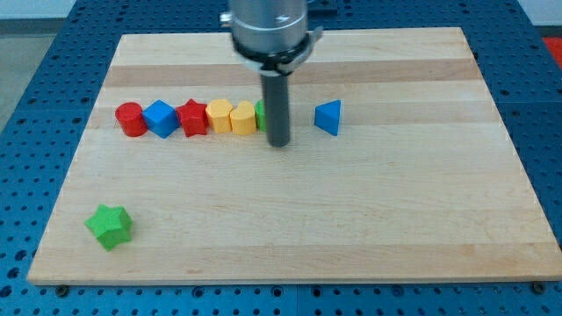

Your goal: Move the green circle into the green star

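Observation:
The green circle (261, 115) sits at the right end of a row of blocks near the view's top; only its left edge shows, the rest is hidden behind my rod. The green star (110, 226) lies alone at the view's bottom left. My tip (279, 142) rests on the board just right of and slightly below the green circle, touching or almost touching it.
The row to the left of the green circle holds a red cylinder (131, 118), a blue cube (161, 118), a red star (192, 118), a yellow block (219, 114) and a yellow heart-like block (242, 117). A blue triangle (328, 117) lies right of my tip. The wooden board (351, 228) ends at all sides.

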### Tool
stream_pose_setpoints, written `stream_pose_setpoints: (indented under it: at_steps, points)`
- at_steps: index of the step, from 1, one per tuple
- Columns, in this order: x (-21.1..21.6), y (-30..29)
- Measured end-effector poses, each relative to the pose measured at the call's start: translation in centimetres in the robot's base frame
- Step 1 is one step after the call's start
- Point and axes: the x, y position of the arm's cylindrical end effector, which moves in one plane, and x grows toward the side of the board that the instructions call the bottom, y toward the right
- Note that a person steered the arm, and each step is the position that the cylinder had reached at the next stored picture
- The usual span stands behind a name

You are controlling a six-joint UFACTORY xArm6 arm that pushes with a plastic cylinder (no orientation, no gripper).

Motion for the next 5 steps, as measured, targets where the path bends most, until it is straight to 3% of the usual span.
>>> stream_pose_setpoints:
  at_steps: [3,5]
  points:
    - [-7.0,2.0]
    - [-7.0,-2.3]
